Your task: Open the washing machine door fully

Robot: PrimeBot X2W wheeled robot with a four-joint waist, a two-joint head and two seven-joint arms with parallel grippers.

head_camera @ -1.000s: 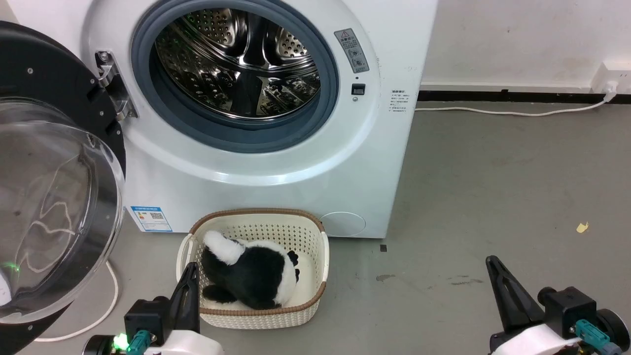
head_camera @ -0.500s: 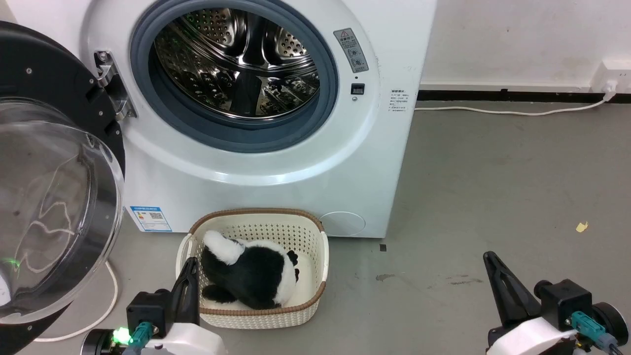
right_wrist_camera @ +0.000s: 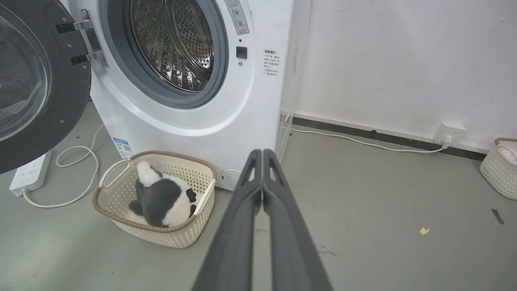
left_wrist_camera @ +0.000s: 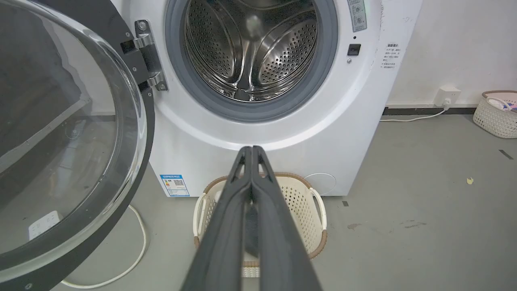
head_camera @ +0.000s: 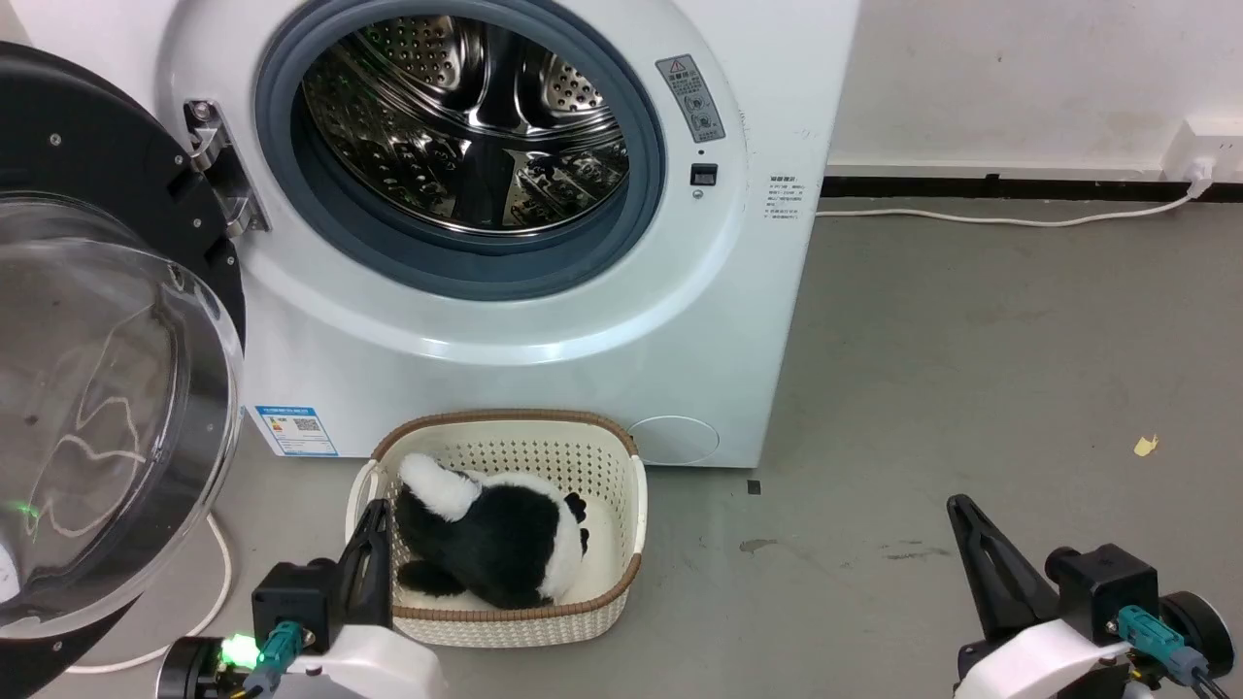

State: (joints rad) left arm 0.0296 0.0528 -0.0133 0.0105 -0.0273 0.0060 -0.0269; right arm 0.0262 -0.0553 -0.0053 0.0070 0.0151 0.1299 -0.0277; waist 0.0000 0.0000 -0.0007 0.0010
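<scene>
Washing machine door (head_camera: 107, 369): stands wide open left of the washing machine (head_camera: 544, 340), steel drum (head_camera: 466, 126) exposed; task judged essentially done; left gripper (head_camera: 374, 529) and right gripper (head_camera: 971, 529) low, fingers pressed together, empty, clear of door.

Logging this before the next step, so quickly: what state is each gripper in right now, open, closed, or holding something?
Left gripper: closed, fingers pressed together, holding nothing.
Right gripper: closed, fingers pressed together, holding nothing.
</scene>
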